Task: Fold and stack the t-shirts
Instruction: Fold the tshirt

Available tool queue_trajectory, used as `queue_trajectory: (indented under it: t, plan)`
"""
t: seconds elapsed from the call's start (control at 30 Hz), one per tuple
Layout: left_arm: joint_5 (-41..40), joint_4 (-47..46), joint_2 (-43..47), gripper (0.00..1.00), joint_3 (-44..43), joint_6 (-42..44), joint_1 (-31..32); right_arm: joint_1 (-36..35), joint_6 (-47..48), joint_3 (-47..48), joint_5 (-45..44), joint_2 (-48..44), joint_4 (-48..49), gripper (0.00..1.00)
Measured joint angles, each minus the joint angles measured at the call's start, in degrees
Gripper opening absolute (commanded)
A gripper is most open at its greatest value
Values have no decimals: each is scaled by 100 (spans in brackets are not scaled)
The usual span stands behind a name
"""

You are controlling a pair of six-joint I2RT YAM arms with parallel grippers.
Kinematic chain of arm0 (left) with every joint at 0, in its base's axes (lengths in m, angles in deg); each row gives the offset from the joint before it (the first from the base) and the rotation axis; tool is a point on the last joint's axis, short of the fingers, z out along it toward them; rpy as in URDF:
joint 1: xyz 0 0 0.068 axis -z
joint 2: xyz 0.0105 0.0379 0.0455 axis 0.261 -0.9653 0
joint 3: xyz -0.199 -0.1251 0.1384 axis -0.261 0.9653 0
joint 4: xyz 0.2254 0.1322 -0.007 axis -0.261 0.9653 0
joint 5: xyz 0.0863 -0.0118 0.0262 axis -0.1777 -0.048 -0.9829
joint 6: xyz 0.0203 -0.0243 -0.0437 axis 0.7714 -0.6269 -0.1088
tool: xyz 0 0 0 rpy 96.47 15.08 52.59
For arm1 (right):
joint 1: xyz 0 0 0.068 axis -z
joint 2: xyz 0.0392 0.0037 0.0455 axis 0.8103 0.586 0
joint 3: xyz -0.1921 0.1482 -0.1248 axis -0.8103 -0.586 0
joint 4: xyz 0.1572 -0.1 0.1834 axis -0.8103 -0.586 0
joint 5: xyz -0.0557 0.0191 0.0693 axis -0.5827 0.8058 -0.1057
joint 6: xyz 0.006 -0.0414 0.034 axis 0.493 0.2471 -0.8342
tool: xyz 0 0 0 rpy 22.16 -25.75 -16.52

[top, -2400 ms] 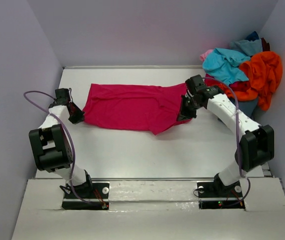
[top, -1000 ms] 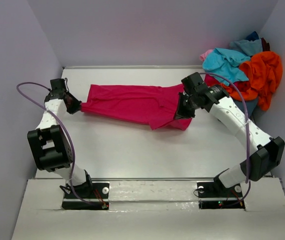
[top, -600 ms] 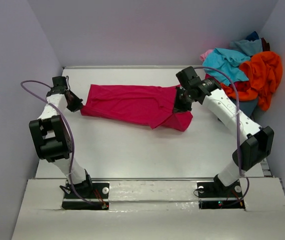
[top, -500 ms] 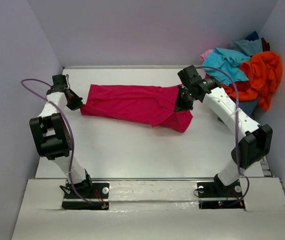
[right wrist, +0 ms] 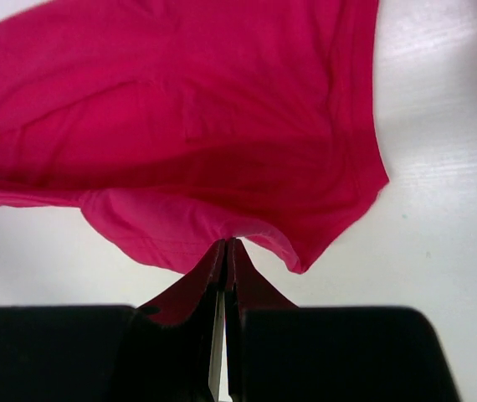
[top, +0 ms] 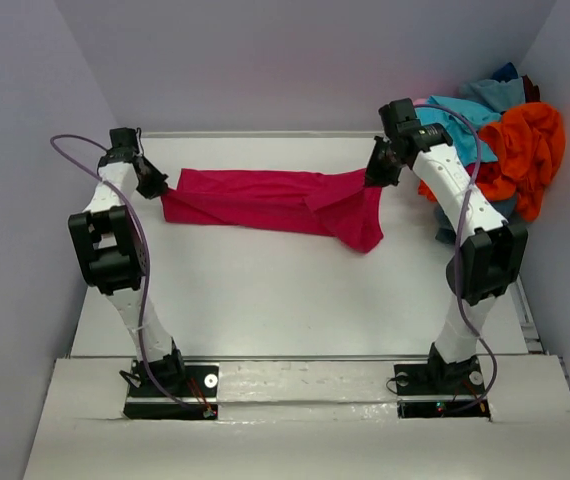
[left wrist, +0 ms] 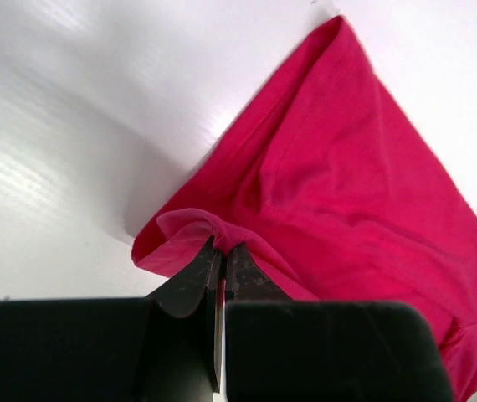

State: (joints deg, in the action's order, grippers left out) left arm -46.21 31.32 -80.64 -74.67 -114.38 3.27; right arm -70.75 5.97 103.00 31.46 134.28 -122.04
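Note:
A crimson-magenta t-shirt (top: pixel 265 200) hangs stretched left to right between my two grippers over the far part of the white table (top: pixel 265 300), its right end drooping to the surface. At its left end my left gripper (top: pixel 155 183) is shut on a bunched edge of the shirt (left wrist: pixel 347 193), the jaws (left wrist: pixel 222 244) pinched tight on the fold. My right gripper (top: pixel 375 175) is shut on the hem at the shirt's right end; in the right wrist view that hem (right wrist: pixel 180 126) meets the closed jaws (right wrist: pixel 226 243). More t-shirts (top: pixel 490 140) lie heaped at the back right.
The heap holds turquoise (top: pixel 450 130), orange (top: pixel 525 150), pink (top: pixel 415 106) and dark blue (top: pixel 505 72) cloth against the right wall. Grey walls close in the table on the left, back and right. Both arm bases (top: pixel 170 385) sit at the near edge.
Both grippers have moved toward the back of the table and further apart, pulling the crimson shirt taut and narrower. Its right end now hangs as a loose flap.

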Motion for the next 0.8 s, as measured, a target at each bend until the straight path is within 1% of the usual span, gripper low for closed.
queue_trajectory:
  t: [0.27,0.43,0.6,0.8]
  plan:
    - [42,251,-769,6,-1401,92,284,4,153,1300,57,1038,-26,7]
    - [66,361,-1126,6,-1912,192,479,24,201,2035,79,1700,-144,7]
    - [87,450,-1416,6,-2063,260,625,96,221,2490,103,2118,-232,7]
    - [4,575,-1644,6,-2063,299,649,306,225,2627,111,2363,-247,7]
